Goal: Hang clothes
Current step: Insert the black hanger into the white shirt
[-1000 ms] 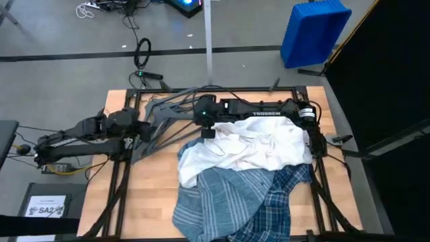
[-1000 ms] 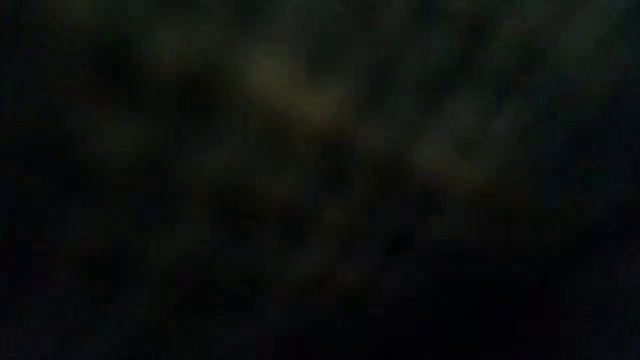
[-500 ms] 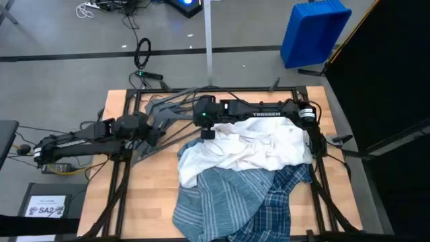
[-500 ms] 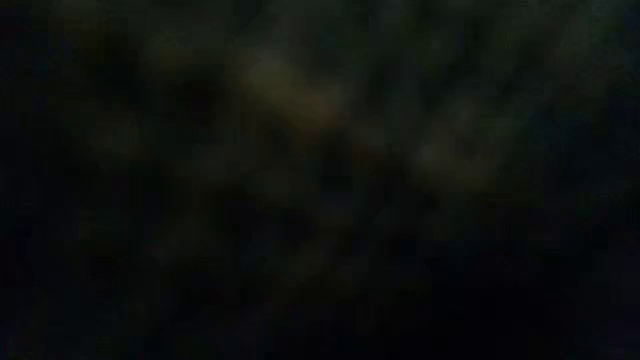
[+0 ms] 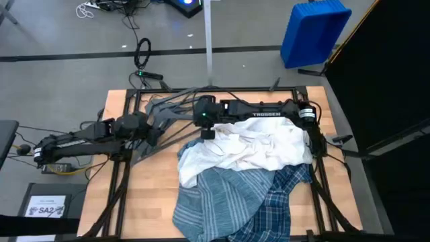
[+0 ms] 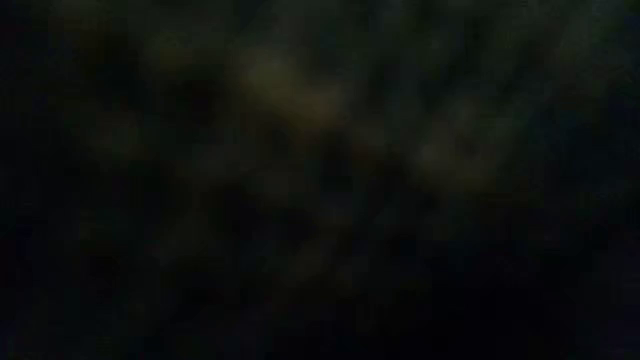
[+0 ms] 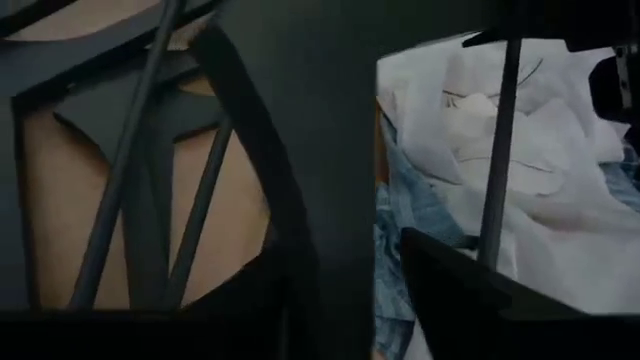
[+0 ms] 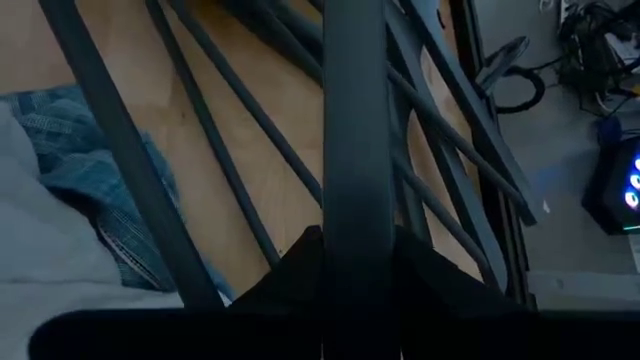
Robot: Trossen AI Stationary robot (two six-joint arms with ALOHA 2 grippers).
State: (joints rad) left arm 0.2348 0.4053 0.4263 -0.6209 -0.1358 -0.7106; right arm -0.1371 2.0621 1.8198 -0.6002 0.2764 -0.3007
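Observation:
Three shirts lie heaped on the table (image 5: 144,188): the white one (image 5: 255,148) at the far side, the striped one (image 5: 208,198) and the plaid one (image 5: 285,198) nearer. Dark grey hangers (image 5: 164,114) lie in a stack at the far left. My right gripper (image 5: 203,124) reaches in from the table's right, above the white shirt's far edge, and is shut on a hanger. My left gripper (image 5: 146,131) is at the stack from the left, open; a hanger's broad arm (image 7: 285,170) stands beside its visible finger (image 7: 460,285), with a gap between them. The low view is dark. My right gripper pinches a straight grey bar of a hanger (image 8: 355,170) between its two fingers (image 8: 290,270). It comes roughly level from the table's right, and the bar runs on ahead, along the fingers. Whether the hanger is lifted off the stack, I cannot tell.
The table's black frame rails (image 5: 121,181) run along its left and right sides. Bare wood shows at the near left. Beyond the far edge are a metal pole (image 5: 209,40), cables (image 5: 142,54) and a blue bin (image 5: 312,30) on the floor.
My left gripper has moved toward the table's right, up to the hanger stack, and has then stayed still. The right arm, the hangers and the shirts have kept their places.

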